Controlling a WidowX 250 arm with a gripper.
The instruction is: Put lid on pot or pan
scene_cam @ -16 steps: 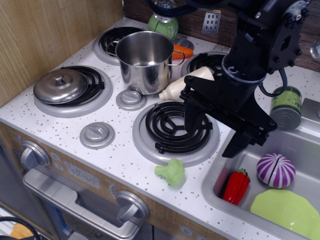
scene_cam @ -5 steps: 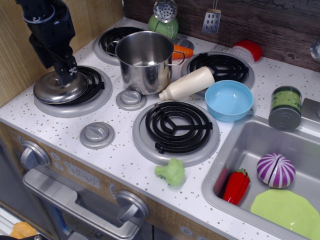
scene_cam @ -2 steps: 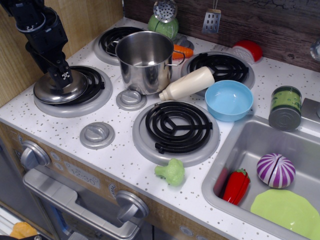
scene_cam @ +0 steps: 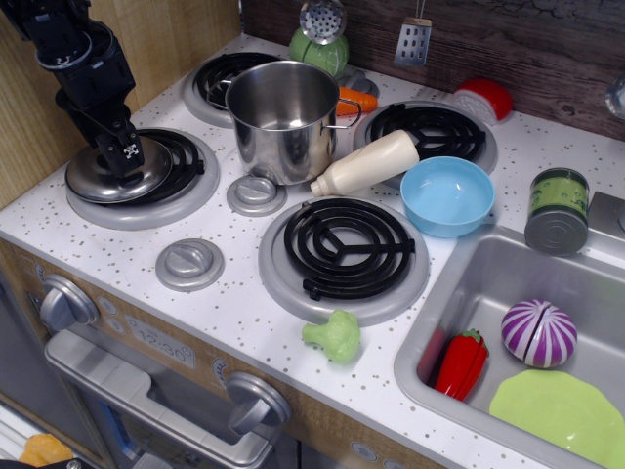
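Observation:
The round steel lid (scene_cam: 112, 179) lies on the front-left burner (scene_cam: 186, 191). My gripper (scene_cam: 124, 156) comes down from the upper left onto the lid's centre. Its fingers stand close together around the centre knob and hide it. The lid still rests flat on the burner. The tall steel pot (scene_cam: 283, 117) stands open and upright to the right, between the back-left burner and the middle of the stove, apart from the gripper.
A cream bottle (scene_cam: 366, 163) lies beside the pot, with a light-blue bowl (scene_cam: 447, 195) to its right. Grey knob discs (scene_cam: 256, 194) sit below the pot. A carrot (scene_cam: 355, 100) lies behind the pot. A broccoli piece (scene_cam: 333, 337) lies at the front edge. The sink (scene_cam: 586, 293) is at the right.
The arm swung from the right side of the stove to the lid at the far left. In the last half second the gripper settled slightly lower on the lid's knob.

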